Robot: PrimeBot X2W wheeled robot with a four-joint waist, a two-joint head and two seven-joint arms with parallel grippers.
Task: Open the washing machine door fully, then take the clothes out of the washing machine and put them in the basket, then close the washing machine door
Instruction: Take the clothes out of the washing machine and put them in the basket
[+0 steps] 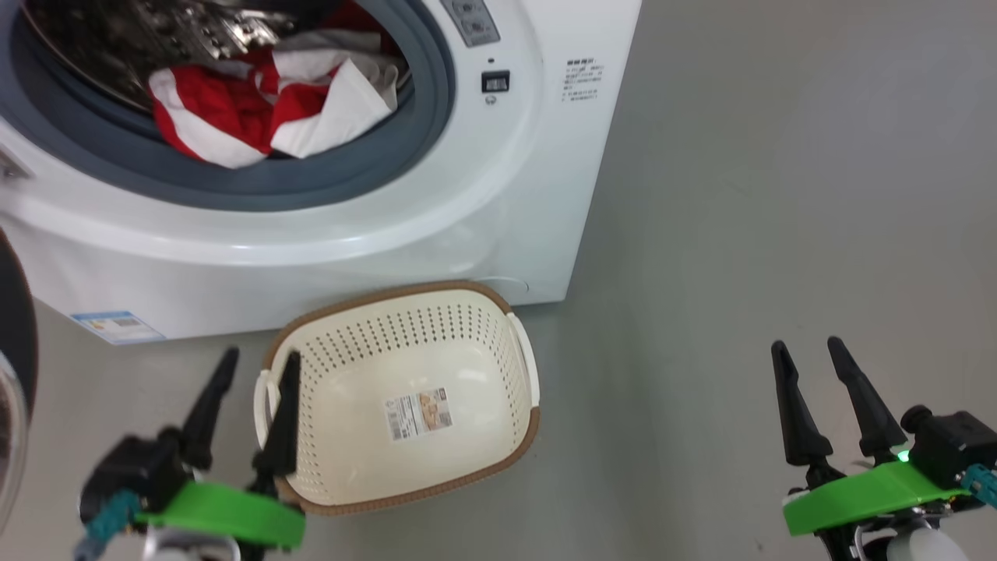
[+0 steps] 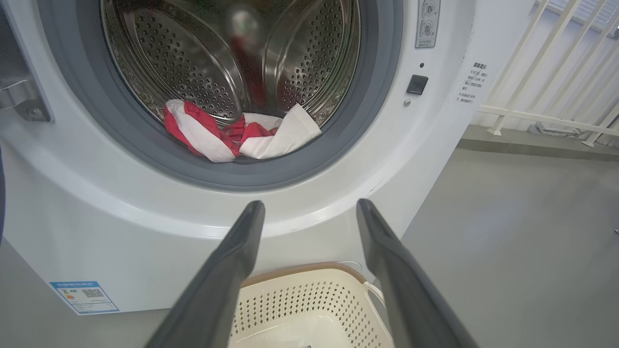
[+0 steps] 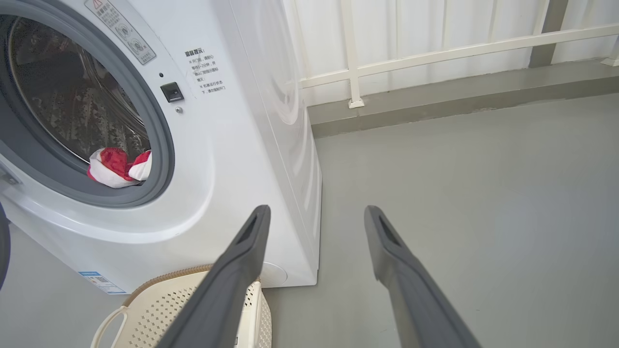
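The washing machine (image 1: pixel 374 234) stands with its mouth uncovered. The washing machine door (image 1: pixel 14 327) is swung out at the far left edge of the head view, close by the left arm, so a wide sweep of that arm could knock it partway back. The grey floor (image 1: pixel 740 234) to the right lies open as far as a white railing (image 3: pixel 435 48), leaving the right arm free room. The grey rubber ring (image 1: pixel 311 183) forms a raised lip in front of the steel drum (image 2: pixel 193 63), where fabric dragged low could catch or a finger could scrape. The basket (image 1: pixel 389 300) sits on the floor just before the machine, below the opening; a loosely pinched garment could fall short of its brown rim. The clothes (image 1: pixel 265 109), red and white, lie heaped at the drum's front. The left gripper (image 1: pixel 261 357) is spread wide and holds nothing; its inner finger crosses the basket's left handle, and I cannot tell whether they touch, so lifting could nudge the basket. The right gripper (image 1: pixel 807 345) is likewise wide and empty, well apart from everything.
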